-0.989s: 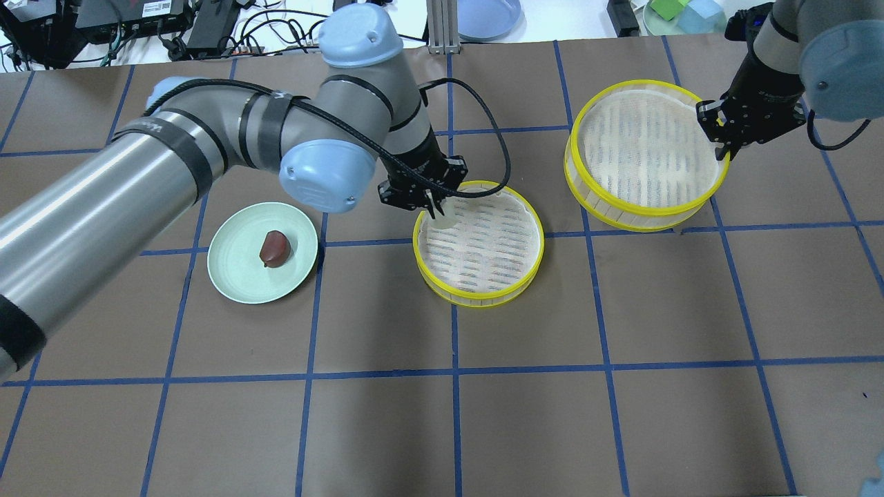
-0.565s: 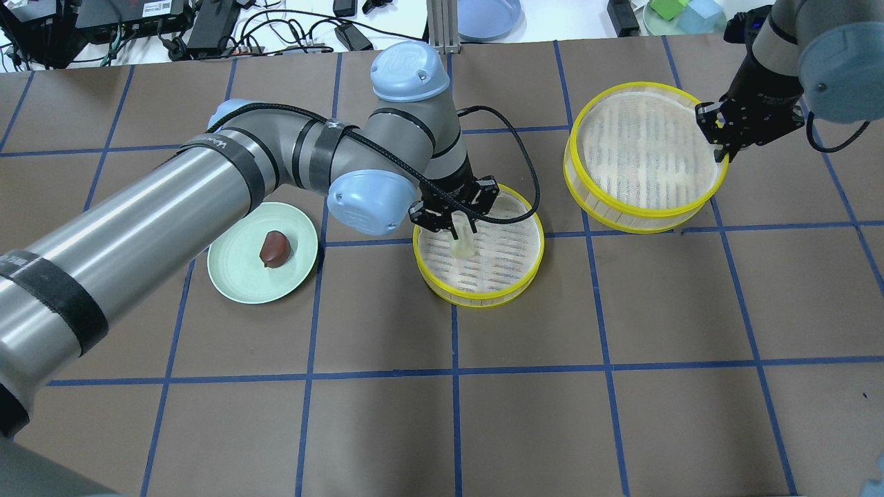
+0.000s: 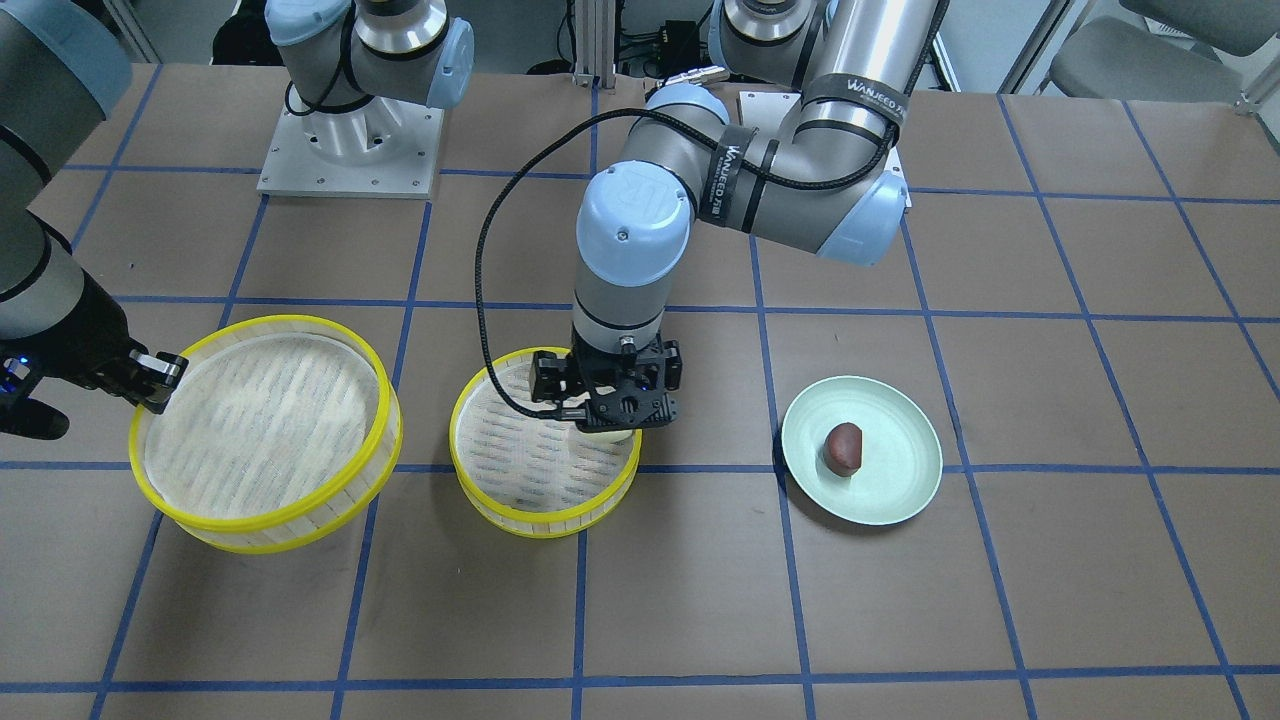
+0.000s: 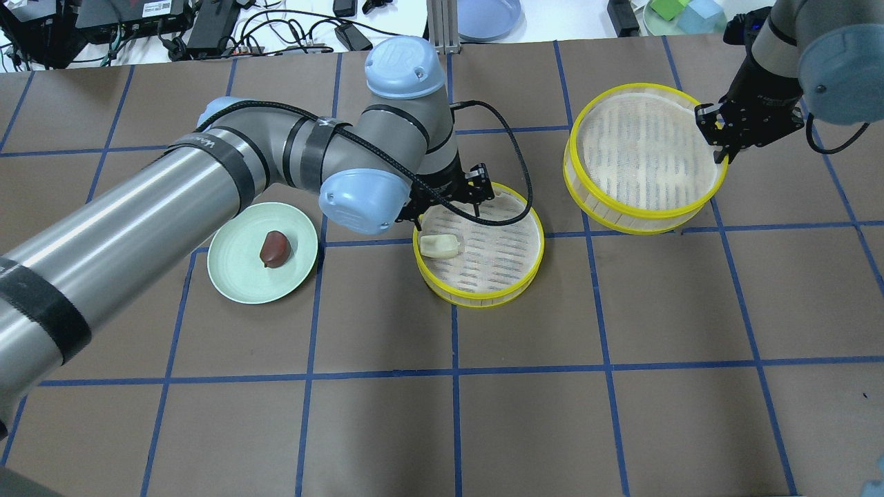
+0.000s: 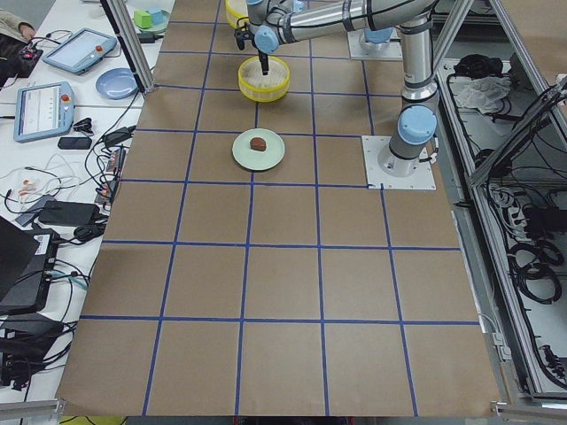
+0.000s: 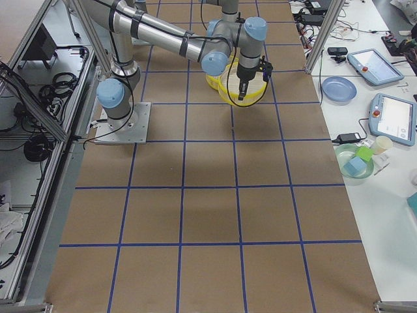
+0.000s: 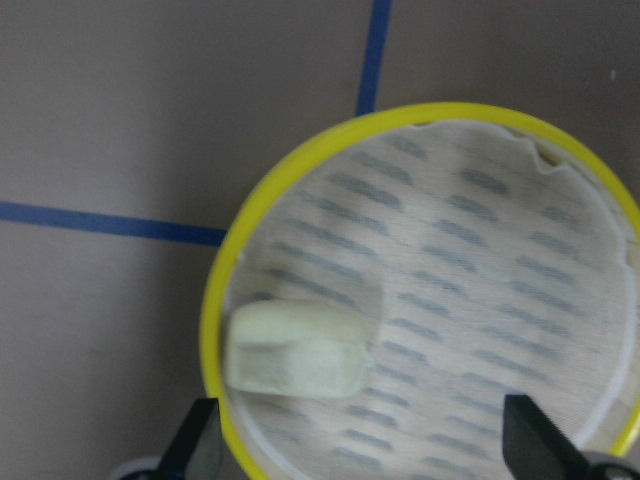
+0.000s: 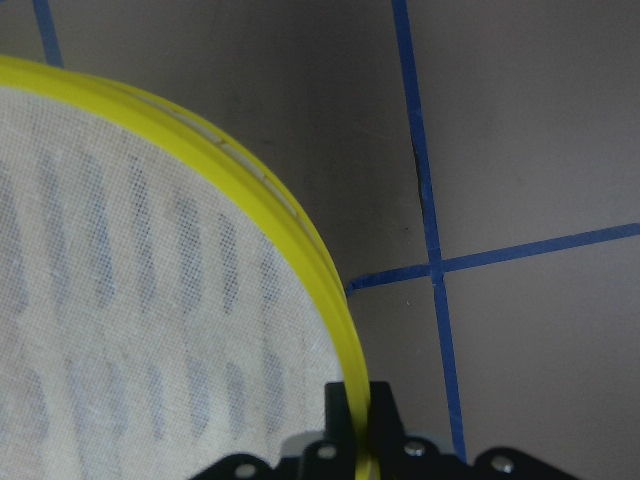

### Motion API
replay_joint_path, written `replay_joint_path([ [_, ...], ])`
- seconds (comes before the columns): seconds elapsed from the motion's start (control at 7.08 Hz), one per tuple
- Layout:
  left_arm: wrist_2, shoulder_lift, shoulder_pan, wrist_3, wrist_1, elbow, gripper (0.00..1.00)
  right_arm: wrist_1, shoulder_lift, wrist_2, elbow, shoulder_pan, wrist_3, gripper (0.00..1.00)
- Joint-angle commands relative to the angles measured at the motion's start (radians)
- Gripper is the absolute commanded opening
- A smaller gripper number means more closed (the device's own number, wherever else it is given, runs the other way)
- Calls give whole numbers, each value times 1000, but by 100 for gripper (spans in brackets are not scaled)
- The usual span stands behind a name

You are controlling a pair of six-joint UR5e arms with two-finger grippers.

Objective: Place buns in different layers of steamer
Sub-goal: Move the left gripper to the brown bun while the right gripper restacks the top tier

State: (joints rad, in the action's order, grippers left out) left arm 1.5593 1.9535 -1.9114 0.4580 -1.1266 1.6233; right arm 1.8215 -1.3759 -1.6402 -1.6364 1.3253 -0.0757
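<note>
The cream bun (image 4: 439,246) lies on its side in the nearer steamer tray (image 4: 483,298), close to the rim that faces the plate. It also shows in the left wrist view (image 7: 295,352). My left gripper (image 4: 447,210) hangs open and empty just above it, with its fingers (image 7: 200,445) spread wide. The brown bun (image 4: 274,248) sits on the mint-green plate (image 4: 238,276). My right gripper (image 4: 722,148) is shut on the yellow rim (image 8: 290,230) of the second steamer tray (image 4: 639,210), which it holds tilted above the table.
A blue plate (image 4: 487,17), a green dish with blocks (image 4: 684,14) and cables lie beyond the table's far edge. The left arm's elbow reaches over the space between plate and tray. The near half of the table is bare brown paper.
My left gripper has opened and let go of the cream bun, which now lies on its side in the tray. The gripper has drawn back a little. The right gripper still holds its tray.
</note>
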Motion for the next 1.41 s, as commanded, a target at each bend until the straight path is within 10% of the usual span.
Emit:
replay_joint_path([
  [0.0, 162, -57, 149, -289, -35, 26, 100, -1, 0, 0, -2, 0, 2, 1],
  [0.42, 15, -67, 461, -624, -53, 94, 100, -26, -2, 10, -3, 94, 113, 1],
  [1.27, -13, 39, 502, -703, 56, 217, 91, -10, 95, 10, -2, 413, 455, 1],
])
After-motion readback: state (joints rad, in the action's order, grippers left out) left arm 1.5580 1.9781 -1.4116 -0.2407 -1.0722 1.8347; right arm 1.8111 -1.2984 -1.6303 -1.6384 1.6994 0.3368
